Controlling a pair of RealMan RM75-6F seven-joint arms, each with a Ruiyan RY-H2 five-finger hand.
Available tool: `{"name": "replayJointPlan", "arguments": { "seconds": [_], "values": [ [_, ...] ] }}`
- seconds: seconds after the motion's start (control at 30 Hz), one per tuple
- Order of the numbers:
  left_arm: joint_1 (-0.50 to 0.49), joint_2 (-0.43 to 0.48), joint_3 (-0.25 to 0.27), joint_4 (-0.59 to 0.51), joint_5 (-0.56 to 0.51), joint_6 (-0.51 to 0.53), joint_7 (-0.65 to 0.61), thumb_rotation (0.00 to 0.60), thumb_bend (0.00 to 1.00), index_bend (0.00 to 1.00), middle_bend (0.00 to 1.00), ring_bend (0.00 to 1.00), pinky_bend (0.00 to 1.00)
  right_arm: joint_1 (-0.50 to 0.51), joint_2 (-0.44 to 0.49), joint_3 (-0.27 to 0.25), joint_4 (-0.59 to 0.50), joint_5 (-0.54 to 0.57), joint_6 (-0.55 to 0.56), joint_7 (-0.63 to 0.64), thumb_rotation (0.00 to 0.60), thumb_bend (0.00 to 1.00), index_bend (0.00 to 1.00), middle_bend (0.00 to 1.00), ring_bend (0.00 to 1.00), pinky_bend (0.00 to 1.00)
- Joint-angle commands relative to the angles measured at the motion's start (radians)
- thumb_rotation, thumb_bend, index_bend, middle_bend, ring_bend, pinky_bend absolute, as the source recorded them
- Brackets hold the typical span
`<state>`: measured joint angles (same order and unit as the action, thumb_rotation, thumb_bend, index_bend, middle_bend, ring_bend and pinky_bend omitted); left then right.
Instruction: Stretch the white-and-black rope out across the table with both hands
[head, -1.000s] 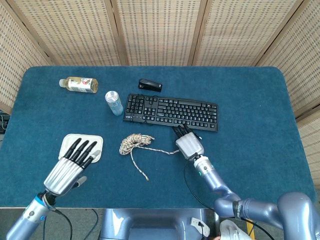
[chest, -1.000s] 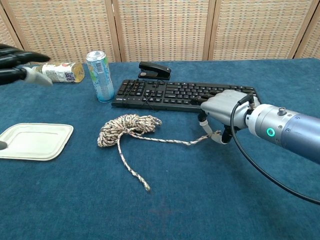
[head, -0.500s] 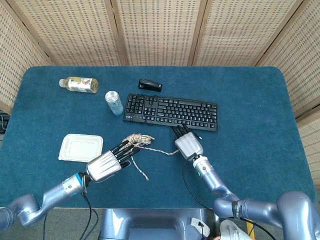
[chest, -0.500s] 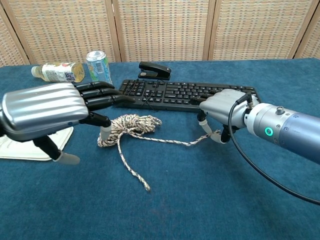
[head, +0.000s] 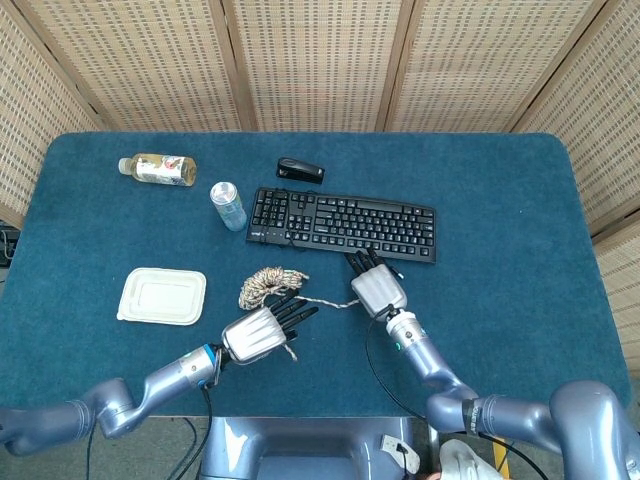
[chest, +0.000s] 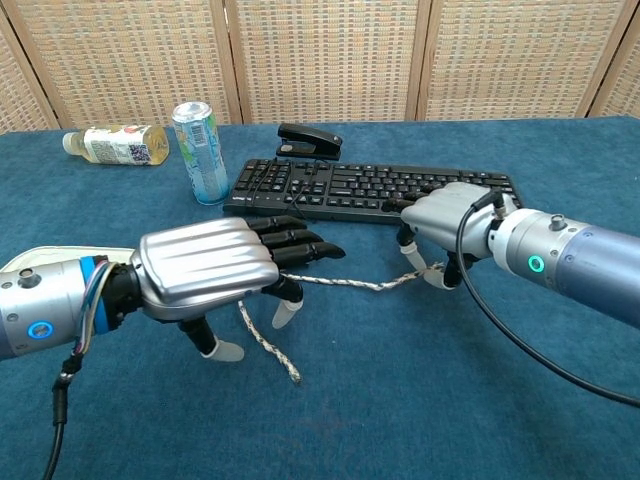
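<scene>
The white-and-black rope (head: 264, 286) lies as a small coil in front of the keyboard. One strand (chest: 352, 284) runs right from it to my right hand (head: 377, 291), which pinches that end (chest: 428, 273) just above the cloth. A loose tail (chest: 266, 346) trails toward the table's near edge. My left hand (head: 260, 334) is down at the cloth over the tail with its fingers slightly bent, holding nothing. In the chest view the left hand (chest: 212, 270) hides most of the coil.
A black keyboard (head: 343, 222) lies just behind the right hand. A black stapler (head: 300, 170), a drink can (head: 228, 205) and a lying bottle (head: 157, 168) sit at the back left. A white tray (head: 162, 296) rests left of the rope.
My left hand has swept right from above the tray to above the rope's tail. The right hand and the rope have stayed where they were.
</scene>
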<state>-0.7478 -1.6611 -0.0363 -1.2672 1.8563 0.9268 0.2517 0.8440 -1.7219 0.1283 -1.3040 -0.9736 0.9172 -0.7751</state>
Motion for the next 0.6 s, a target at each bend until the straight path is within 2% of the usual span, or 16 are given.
{"name": "replayJointPlan", "arguments": {
  "seconds": [0.03, 0.6],
  "values": [
    [-0.016, -0.016, 0.002, 0.014, -0.02, -0.016, 0.007, 0.6, 0.2, 0.52, 0.0, 0.0, 0.0, 0.001, 0.002, 0.0, 0.0, 0.001, 0.0, 0.002, 0.6, 0.46, 0.67, 0.0, 0.0, 0.0],
    [-0.066, -0.112, 0.023, 0.094, -0.088, -0.045, 0.006, 0.6, 0.26, 0.55, 0.0, 0.0, 0.0, 0.014, -0.001, -0.004, -0.001, 0.016, -0.001, -0.005, 0.6, 0.46, 0.67, 0.0, 0.0, 0.0]
  ]
}}
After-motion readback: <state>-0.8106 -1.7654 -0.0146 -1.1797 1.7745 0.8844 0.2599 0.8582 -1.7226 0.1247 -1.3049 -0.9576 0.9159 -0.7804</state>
